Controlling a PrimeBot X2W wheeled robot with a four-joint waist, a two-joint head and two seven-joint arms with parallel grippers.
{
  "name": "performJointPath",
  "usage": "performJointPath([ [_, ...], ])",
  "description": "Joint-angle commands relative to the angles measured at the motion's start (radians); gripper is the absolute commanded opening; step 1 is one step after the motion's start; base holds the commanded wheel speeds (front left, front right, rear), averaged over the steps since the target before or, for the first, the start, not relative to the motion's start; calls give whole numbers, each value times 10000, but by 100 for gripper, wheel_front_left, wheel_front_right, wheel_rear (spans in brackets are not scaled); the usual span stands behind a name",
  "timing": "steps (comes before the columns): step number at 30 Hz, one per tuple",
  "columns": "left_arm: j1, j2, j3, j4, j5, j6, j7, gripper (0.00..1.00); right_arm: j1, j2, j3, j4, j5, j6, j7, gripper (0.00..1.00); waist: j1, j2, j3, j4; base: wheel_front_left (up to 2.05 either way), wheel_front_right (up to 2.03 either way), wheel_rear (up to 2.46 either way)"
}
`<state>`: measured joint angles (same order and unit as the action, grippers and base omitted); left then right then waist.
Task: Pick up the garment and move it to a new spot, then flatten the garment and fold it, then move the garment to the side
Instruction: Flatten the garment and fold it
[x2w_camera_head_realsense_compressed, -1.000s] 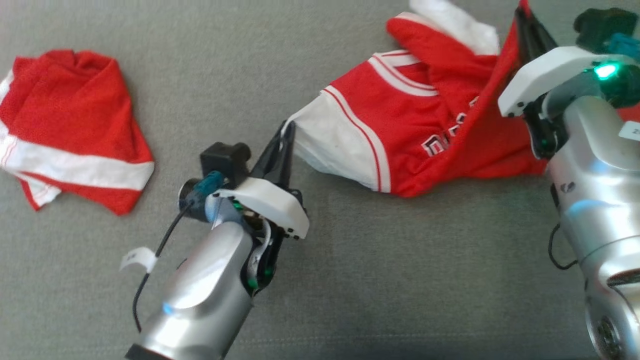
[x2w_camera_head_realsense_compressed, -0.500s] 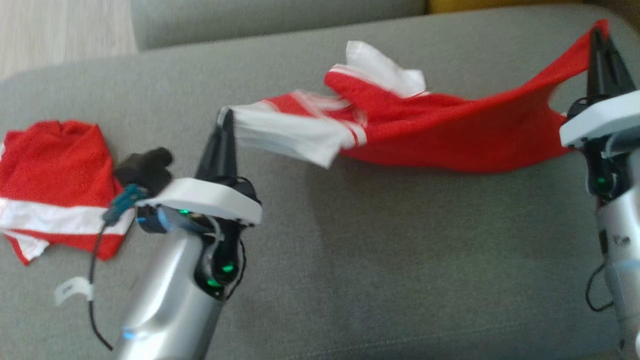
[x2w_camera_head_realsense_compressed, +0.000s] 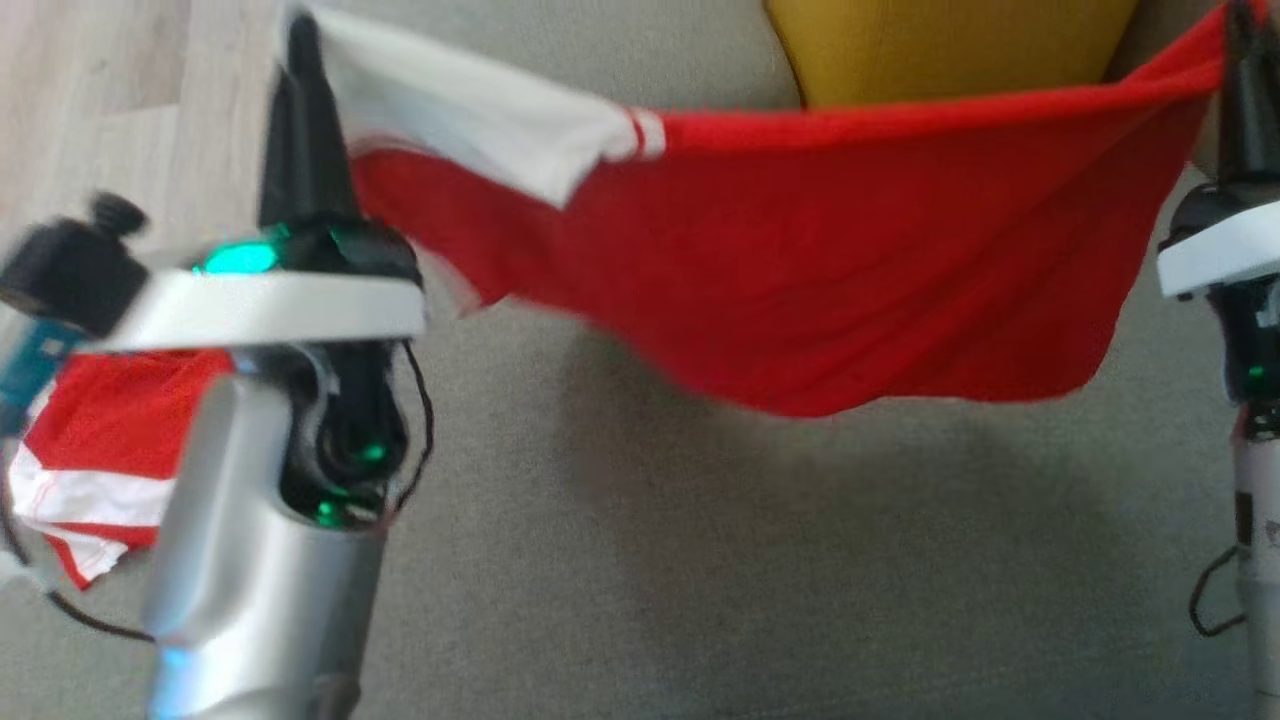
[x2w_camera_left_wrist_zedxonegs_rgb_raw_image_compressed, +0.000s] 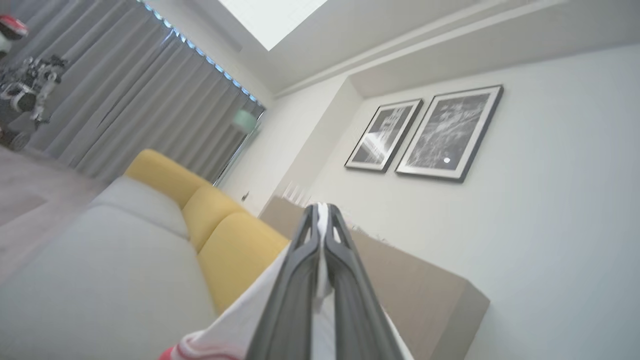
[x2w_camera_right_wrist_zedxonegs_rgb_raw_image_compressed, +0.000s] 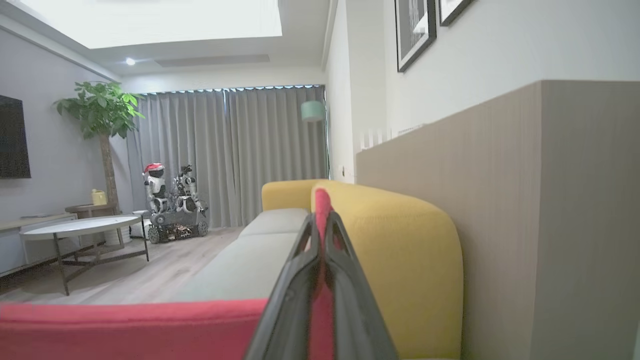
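The garment (x2w_camera_head_realsense_compressed: 800, 250), a red jersey with a white panel at its left end, hangs stretched in the air between my two grippers above the grey sofa seat (x2w_camera_head_realsense_compressed: 700, 570). At the upper left of the head view, my left gripper (x2w_camera_head_realsense_compressed: 300, 40) is shut on the white corner. At the upper right, my right gripper (x2w_camera_head_realsense_compressed: 1240, 30) is shut on the red corner. The left wrist view has white cloth (x2w_camera_left_wrist_zedxonegs_rgb_raw_image_compressed: 235, 320) pinched between the left gripper's (x2w_camera_left_wrist_zedxonegs_rgb_raw_image_compressed: 321, 212) fingers. Red cloth (x2w_camera_right_wrist_zedxonegs_rgb_raw_image_compressed: 125, 330) runs from the right gripper (x2w_camera_right_wrist_zedxonegs_rgb_raw_image_compressed: 321, 210) in the right wrist view.
A second red and white garment (x2w_camera_head_realsense_compressed: 90, 450) lies folded on the seat at the left, partly behind my left arm. A yellow back cushion (x2w_camera_head_realsense_compressed: 950, 50) stands behind the held jersey. Wood floor (x2w_camera_head_realsense_compressed: 90, 90) shows at the far left. A round coffee table (x2w_camera_right_wrist_zedxonegs_rgb_raw_image_compressed: 80, 227) stands off the sofa.
Both grippers have lifted the jersey off the seat and pulled it out wide and taut. The head camera has tilted up, so the whole picture has shifted.
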<state>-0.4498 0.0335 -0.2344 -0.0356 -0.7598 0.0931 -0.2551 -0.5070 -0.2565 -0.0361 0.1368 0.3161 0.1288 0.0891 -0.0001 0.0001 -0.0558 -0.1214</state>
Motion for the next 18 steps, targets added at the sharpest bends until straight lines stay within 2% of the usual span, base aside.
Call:
performJointPath([
  [1,-773,211,483,-714,-22,105,74,0,-427,64,84,-599,-71,19,131,0,1,-1,-139,102,0,0,0],
  [12,-1049,623,610,-3219,298,999,989,0,-317,271,-521,-2424,-431,19,1329,0,1,-1,-437,457,0,0,0],
  [18,-1254,1058,454,-3626,647,1372,1788,0,-251,504,-983,-3259,-785,19,2173,0,1,-1,-225,544,0,0,0],
])
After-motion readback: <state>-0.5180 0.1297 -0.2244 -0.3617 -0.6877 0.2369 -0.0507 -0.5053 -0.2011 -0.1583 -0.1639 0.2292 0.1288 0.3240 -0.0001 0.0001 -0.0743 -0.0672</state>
